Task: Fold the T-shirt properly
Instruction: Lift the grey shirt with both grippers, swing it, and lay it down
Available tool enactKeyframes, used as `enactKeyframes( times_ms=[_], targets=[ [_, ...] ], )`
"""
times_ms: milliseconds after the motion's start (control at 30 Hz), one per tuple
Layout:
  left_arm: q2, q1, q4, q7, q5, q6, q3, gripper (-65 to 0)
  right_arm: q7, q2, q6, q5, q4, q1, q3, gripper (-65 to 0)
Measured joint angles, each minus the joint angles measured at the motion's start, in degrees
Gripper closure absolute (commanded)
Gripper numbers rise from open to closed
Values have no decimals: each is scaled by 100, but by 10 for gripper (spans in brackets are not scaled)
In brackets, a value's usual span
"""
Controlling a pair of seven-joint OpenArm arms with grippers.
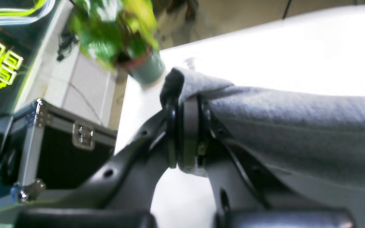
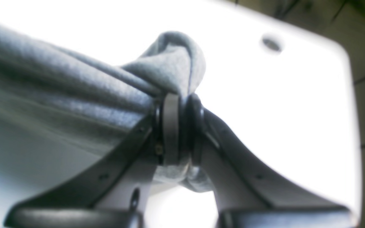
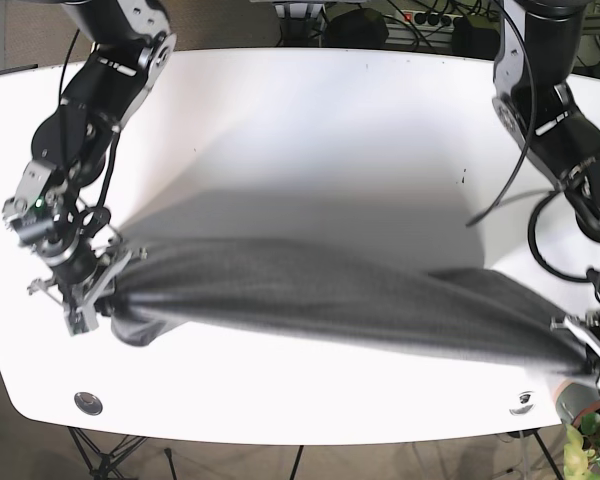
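The grey T-shirt hangs stretched in a long band above the white table, from the base view's left to its lower right. My right gripper is shut on one end of it at the left. In the right wrist view the cloth bunches over the shut right gripper. My left gripper is shut on the other end near the table's right front corner. In the left wrist view the shirt runs off to the right from the shut left gripper.
A potted plant stands on the table's corner, beside a black metal-edged case on the floor. Its leaves show at the base view's lower right. Round holes sit near the table's front corners.
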Motion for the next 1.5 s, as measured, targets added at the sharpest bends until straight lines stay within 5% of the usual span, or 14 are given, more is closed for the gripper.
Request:
enactKeyframes(
  times_ms=[400,900,1233,1500],
  targets=[
    [509,2302,925,-98,-59,-577,-986,0,24,-415,2,55,297,-1486,334,-49],
    [599,3753,905,-96,46,-608,-1438,0,39,-570,-2,42,348,-2549,474,-59],
    [597,3873,376,-94,70,-605,-1464,0,39,-796,-20,9,352,-2933,485,-250],
    [597,3866,330,-98,50,-605,-1464,0,42,-916,-17,13,695,-3008,581,-268]
  ],
)
